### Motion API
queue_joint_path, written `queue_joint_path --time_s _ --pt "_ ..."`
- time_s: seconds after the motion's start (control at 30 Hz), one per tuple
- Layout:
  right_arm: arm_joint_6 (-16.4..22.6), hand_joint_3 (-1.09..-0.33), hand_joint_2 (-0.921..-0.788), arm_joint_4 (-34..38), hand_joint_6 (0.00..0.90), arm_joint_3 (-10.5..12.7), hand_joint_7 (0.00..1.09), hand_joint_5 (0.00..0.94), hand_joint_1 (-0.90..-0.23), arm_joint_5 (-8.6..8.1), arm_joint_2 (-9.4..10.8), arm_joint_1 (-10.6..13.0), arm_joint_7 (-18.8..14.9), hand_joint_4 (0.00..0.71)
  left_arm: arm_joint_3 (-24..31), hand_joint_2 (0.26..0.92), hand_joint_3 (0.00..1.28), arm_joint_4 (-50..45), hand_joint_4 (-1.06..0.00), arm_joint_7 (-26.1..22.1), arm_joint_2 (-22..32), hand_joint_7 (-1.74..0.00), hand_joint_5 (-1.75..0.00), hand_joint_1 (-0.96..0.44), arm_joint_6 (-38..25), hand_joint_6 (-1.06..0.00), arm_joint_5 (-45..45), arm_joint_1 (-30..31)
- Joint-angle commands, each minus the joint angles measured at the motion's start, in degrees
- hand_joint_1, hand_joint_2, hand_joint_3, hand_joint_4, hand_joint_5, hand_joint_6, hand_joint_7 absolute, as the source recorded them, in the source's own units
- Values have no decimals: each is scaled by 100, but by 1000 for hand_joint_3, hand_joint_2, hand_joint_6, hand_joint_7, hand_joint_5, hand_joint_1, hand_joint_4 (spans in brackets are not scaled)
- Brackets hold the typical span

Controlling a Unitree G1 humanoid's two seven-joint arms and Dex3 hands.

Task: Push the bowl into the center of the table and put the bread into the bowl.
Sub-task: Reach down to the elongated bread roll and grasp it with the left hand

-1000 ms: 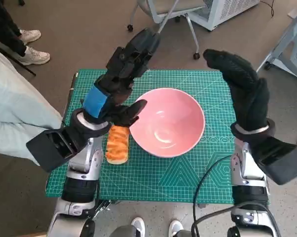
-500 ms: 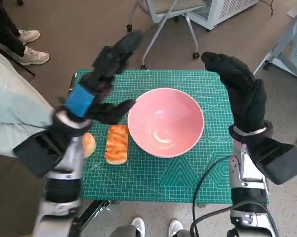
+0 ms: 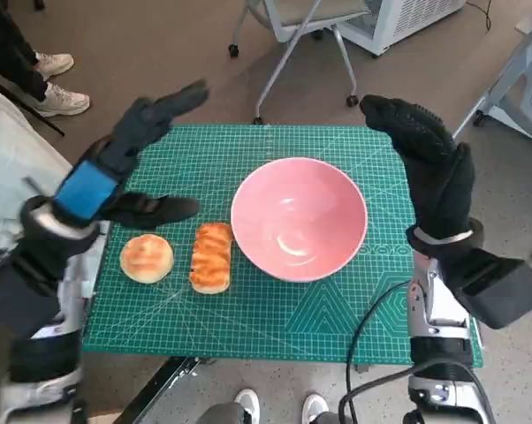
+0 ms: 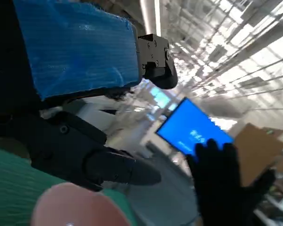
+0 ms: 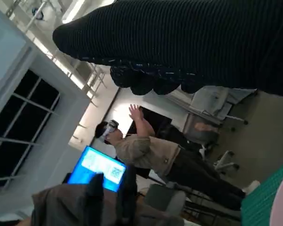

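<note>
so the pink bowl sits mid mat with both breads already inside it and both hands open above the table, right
Not quite: the breads are not in the pink bowl. The head view shows the round bun and the long loaf lying on the green mat beside it. The left hand and right hand are open.

The left robot hand (image 3: 116, 172) swings out from over the pink bowl's (image 3: 299, 219) left rim, off toward the table's (image 3: 275, 309) left edge, fingers spread and holding nothing. That sweep uncovers the long bread (image 3: 211, 256) in full and brings a round bun (image 3: 147, 258) into sight just beside it, both lying on the green mat left of the bowl.
</note>
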State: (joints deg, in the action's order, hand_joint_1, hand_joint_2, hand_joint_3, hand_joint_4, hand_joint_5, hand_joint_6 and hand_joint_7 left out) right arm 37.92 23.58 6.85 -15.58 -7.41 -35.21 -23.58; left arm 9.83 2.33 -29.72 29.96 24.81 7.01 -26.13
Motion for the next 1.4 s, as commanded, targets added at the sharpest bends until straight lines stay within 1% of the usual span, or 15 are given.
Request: queue_joint_path --time_s 0.03,0.17,0.33,0.43,0.63,0.8,1.03,1.2,1.3,1.4 --pt "-54 -768 -921 61 -1 8 587 0 -617 -47 42 75 -28 173 78 802 99 -319 -306 -6 258 -772 -137 -442 -183 -86 -146 344" --pt "-71 -768 -921 78 -1 13 586 0 -614 -69 52 54 -27 173 86 813 89 -661 -317 129 349 -721 -127 -451 -482 -121 -346 649" --pt "-83 -769 -921 103 -1 6 586 0 -611 -64 83 26 -9 173 52 820 78 -1115 -325 363 286 -683 -108 -455 -890 -157 -609 989" --pt "-84 -771 -921 114 -1 3 585 0 -611 -57 101 17 -8 172 13 820 73 -1266 -330 495 210 -669 -100 -444 -1027 -174 -734 1139" --pt "-73 -770 -921 124 -1 -5 585 0 -621 -25 118 14 -2 172 -125 823 66 -1253 -343 705 44 -631 -79 -412 -1067 -198 -932 1343" --pt "-96 -770 -921 129 -1 6 584 0 -624 -60 93 15 -42 171 -225 824 63 -1192 -347 794 -69 -615 -68 -386 -1078 -206 -1009 1496" --pt "-115 -770 -921 147 -1 32 585 0 -628 -85 46 4 -79 171 -311 823 59 -1326 -354 860 -138 -591 -55 -357 -1258 -216 -1104 1745" --pt "-94 -769 -921 176 -1 45 586 1 -626 -56 13 -16 -83 172 -378 794 39 -1427 -358 819 -119 -552 -36 -283 -1448 -237 -1190 1832" --pt "-90 -769 -921 199 0 52 588 1 -624 -48 -4 -35 -83 172 -446 766 18 -1533 -347 749 -68 -492 -14 -202 -1655 -263 -1250 1866" --pt "-76 -769 -921 225 0 55 589 1 -623 -43 -16 -53 -87 172 -527 749 9 -1617 -337 681 2 -441 -6 -153 -1867 -287 -1342 1871"
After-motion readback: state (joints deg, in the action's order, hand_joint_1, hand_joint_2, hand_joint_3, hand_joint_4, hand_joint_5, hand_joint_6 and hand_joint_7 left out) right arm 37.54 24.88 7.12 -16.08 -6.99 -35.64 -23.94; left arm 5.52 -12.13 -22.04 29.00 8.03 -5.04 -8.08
